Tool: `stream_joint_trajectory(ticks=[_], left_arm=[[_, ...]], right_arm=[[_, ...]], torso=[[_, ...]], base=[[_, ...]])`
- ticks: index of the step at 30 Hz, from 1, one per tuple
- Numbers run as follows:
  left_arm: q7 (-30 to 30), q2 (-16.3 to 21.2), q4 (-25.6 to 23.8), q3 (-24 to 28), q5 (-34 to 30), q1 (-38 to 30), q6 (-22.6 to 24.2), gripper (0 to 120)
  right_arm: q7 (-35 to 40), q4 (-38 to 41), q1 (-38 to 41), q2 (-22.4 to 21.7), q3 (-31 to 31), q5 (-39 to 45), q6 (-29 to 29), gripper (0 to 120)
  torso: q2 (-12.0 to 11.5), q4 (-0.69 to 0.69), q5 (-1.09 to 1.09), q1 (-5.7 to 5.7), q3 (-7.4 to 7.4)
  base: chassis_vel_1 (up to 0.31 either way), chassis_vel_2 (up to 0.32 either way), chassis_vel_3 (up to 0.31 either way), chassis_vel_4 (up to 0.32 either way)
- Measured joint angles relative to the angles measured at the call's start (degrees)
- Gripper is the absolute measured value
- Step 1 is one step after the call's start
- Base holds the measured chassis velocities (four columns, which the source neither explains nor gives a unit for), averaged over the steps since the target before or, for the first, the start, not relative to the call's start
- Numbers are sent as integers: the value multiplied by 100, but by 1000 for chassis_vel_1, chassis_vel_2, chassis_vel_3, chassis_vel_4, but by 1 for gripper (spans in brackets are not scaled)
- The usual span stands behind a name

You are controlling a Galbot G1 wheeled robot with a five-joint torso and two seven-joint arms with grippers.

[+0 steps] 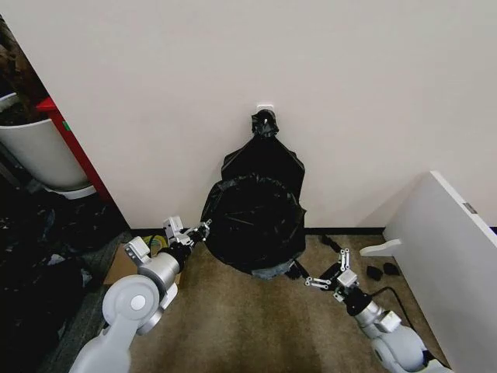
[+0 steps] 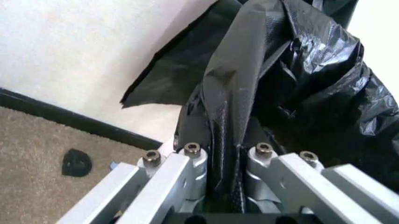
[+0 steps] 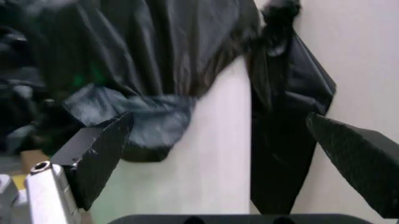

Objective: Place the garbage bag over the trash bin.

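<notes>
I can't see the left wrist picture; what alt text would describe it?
The left pincer is shut on a fold of the crinkled, glossy black plastic garbage bag, which billows up against a pale wall above tan carpet.

1. Left gripper (image 2: 228, 161), silver fingers (image 2: 187, 163) closed on a fold of black bag (image 2: 311, 79)
2. White wall (image 2: 74, 46) behind
3. Tan carpet (image 2: 31, 154) below, small dark object (image 2: 76, 162) on it
</notes>
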Motion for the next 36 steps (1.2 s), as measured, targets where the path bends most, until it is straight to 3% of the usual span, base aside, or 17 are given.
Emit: stream_joint_trajectory(ticks=[4, 10, 13, 17, 19, 20, 21, 22, 23, 24, 26, 31, 32, 36], left_arm=[[34, -22, 9, 45, 105, 36, -30, 5], [71, -72, 40, 108, 266, 55, -75, 5], [82, -80, 54, 176, 375, 66, -109, 5], [96, -58, 47, 212, 465, 94, -155, 5], [124, -44, -6, 270, 713, 161, -275, 5], [124, -44, -6, 270, 713, 161, -275, 5], [133, -46, -32, 305, 828, 197, -335, 5], [182, -59, -101, 423, 1158, 303, -518, 5], [182, -59, -101, 423, 1158, 303, -518, 5], [219, -66, -115, 467, 1298, 346, -602, 5], [418, -112, -72, 603, 2117, 466, -1213, 5], [625, -130, -23, 651, 2707, 531, -1725, 5], [743, -134, -42, 690, 2954, 578, -1958, 5], [937, -133, -58, 736, 3390, 615, -2270, 5]], right_arm=[[-1036, -359, 23, -112, 257, 429, 235, 100], [-2000, -459, 61, -130, 318, 964, 230, 100], [-2336, -350, 39, -139, 398, 1237, 137, 100], [-2224, -123, -29, -156, 585, 1487, 0, 100], [-883, 180, -129, -152, 740, 1021, -183, 100], [-883, 180, -129, -152, 740, 1021, -183, 100], [-354, 318, -168, -148, 775, 644, -332, 100], [686, 635, -227, -143, 798, 41, -699, 100], [686, 635, -227, -143, 798, 41, -699, 100], [1167, 822, -253, -144, 791, -123, -895, 100], [2772, 1742, -408, -165, 533, -125, -1835, 100], [3574, 2492, -545, -119, 43, 301, -2593, 100], [3842, 2904, -562, -69, -421, 504, -2974, 100], [3946, 3356, -365, -62, -1018, 797, -3468, 97]], torso=[[0, -1, 2, 0, 0], [0, 1, 1, 0, 0], [0, 0, 1, 0, 0], [0, 0, 0, 0, 0], [0, 0, 1, 0, 0], [0, 0, 1, 0, 0], [0, 0, 0, 0, 0], [0, 0, 1, 0, 0], [0, 0, 1, 0, 0], [0, 0, 3, 0, 0], [0, 1, -6, 0, -1], [0, 0, 0, 0, -1], [0, 2, 0, 0, -1], [0, -1, -1, 0, -1]], base=[[0, 0, 0, 0], [0, 0, 0, 0], [0, 0, 0, 0], [0, 0, 0, 0], [0, 0, 0, 0], [0, 0, 0, 0], [0, 0, 0, 0], [0, 0, 0, 0], [0, 0, 0, 0], [0, 0, 0, 0], [0, 0, 0, 0], [0, 0, 0, 0], [0, 0, 0, 0], [0, 0, 0, 0]])
